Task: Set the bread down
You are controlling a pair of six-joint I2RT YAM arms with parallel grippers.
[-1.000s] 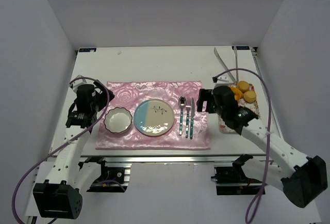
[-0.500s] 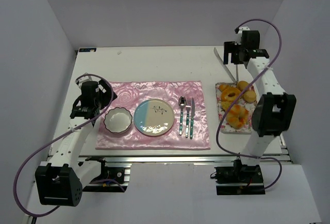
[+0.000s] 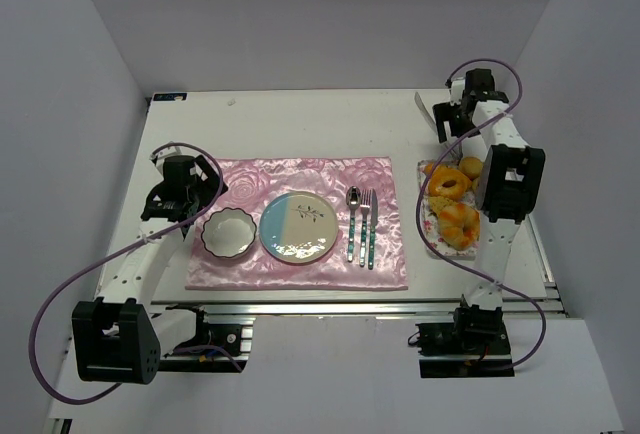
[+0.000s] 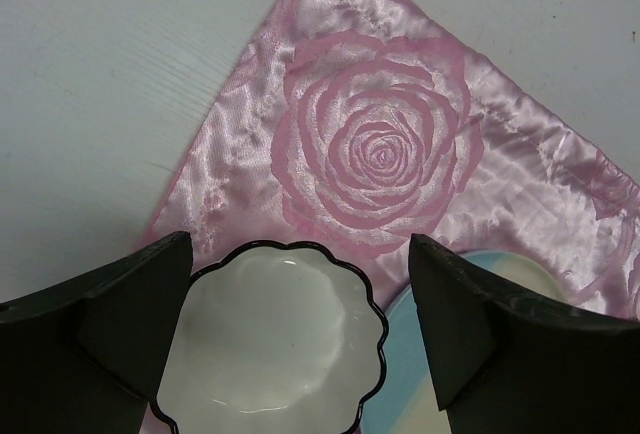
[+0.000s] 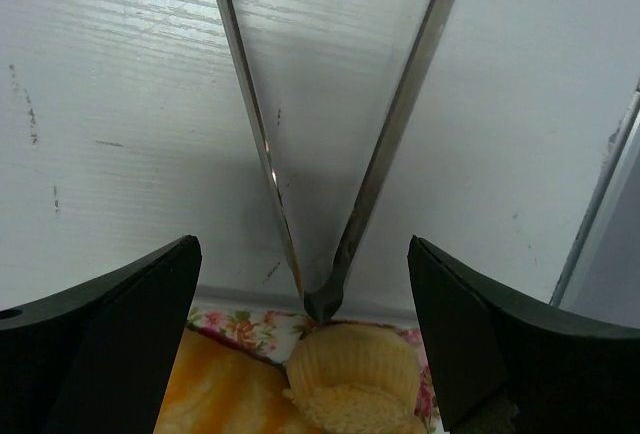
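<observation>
Overhead, the golden-orange ring-shaped bread [image 3: 447, 183] lies flat on the floral-printed tray [image 5: 245, 326] at the right of the white table [image 3: 300, 119]. Its hole faces up, and being round it shows no clear long axis. A ridged tan bun [image 5: 350, 374] sits nearby. The right gripper [image 5: 302, 244] hangs spread and empty over shiny V-shaped metal tongs [image 5: 400, 104]. The left gripper [image 4: 300, 244], also spread and empty, hovers above the white scalloped black-rimmed bowl [image 4: 270, 344] on the pink satin rose-patterned placemat [image 4: 380, 154].

Bare desk [image 3: 300, 124] along the far edge gives passage, while tongs [image 3: 425, 109] in the far right corner and the right arm [image 3: 508, 182] over the tray [image 3: 430, 242] crowd the right edge.
</observation>
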